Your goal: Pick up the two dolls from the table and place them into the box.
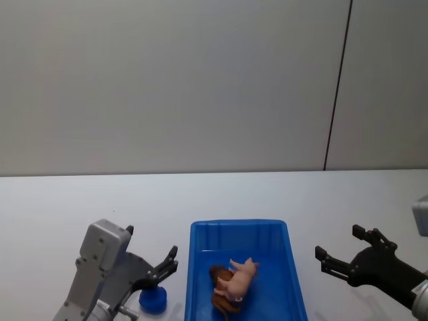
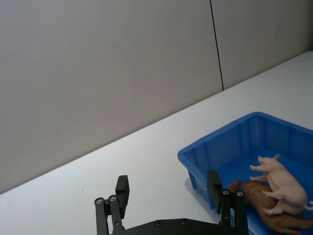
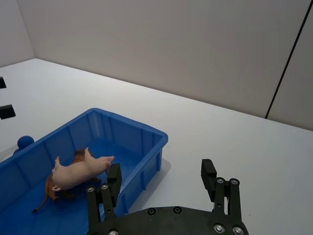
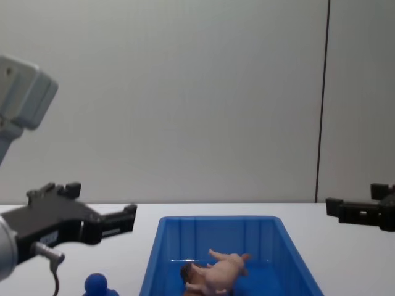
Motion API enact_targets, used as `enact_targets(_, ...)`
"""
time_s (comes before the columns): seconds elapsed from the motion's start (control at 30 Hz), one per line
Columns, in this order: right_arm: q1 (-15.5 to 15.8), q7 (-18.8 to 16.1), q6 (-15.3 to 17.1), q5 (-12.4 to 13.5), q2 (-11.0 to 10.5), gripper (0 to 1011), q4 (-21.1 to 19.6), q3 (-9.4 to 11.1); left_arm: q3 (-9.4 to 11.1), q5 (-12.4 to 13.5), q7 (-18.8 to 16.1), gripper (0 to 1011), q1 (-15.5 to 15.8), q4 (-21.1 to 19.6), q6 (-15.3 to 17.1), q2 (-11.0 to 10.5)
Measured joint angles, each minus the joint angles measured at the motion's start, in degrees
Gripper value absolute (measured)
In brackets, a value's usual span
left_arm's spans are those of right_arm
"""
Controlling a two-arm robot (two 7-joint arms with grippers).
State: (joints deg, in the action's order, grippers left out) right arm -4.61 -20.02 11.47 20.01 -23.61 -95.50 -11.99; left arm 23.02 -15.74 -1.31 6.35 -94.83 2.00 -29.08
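We are finding both dolls lying inside the box [image 1: 294, 267], which is sitting on the white surface [image 1: 267, 194] between our two arms. The pig [image 1: 239, 281] is lying on its side across the brown animal [image 1: 223, 299], touching it, with its legs sticking out sideways. No brand, label or writing is legible on the box, the dolls or the arms.

Our left claw [image 1: 170, 261] is hanging just left of the box, above the surface, its fingers spread and gripping nothing. Our right claw [image 1: 340, 251] is hovering to the right of the box, apart from it, fingers likewise spread and empty.

The head view is showing a small blue round object [image 1: 152, 299] on the surface beside the left claw, near the box's left wall; the chest view is showing it from the side as a knobbed shape. The right wrist view is catching its top just past the far rim of the box. The left wrist view is showing the ribbed inner wall and the pig on top of the brown animal.
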Motion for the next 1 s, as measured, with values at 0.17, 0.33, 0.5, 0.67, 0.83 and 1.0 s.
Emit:
enact_targets(0.17, 0.0, 0.0, 0.0, 0.0, -0.1, 1001, 0.0, 0.0, 0.0, -0.6, 1.7, 1001, 0.0, 2.7, -0.7, 0.3)
enact_targets(0.33, 0.1, 0.0, -0.1, 0.1, -0.1, 1001, -0.1, 0.1, 0.0, -0.9, 3.2, 1001, 0.4, 5.2, -1.1, 0.8)
enact_targets(0.5, 0.1, 0.0, -0.1, 0.1, -0.1, 1001, -0.1, 0.1, 0.1, -1.0, 4.7, 1001, 1.0, 8.0, -1.5, 1.5)
enact_targets(0.67, 0.1, 0.0, -0.1, 0.1, -0.1, 1001, -0.1, 0.1, 0.1, -1.1, 5.8, 1001, 1.4, 10.1, -1.7, 2.0)
enact_targets(0.83, 0.1, 0.0, -0.1, 0.1, -0.1, 1001, -0.1, 0.1, 0.1, -1.1, 6.9, 1001, 1.9, 12.0, -1.7, 2.6)
enact_targets(1.0, 0.1, 0.0, -0.1, 0.1, -0.2, 1001, -0.1, 0.1, 0.1, -1.3, 7.8, 1001, 2.3, 13.3, -1.1, 3.0)
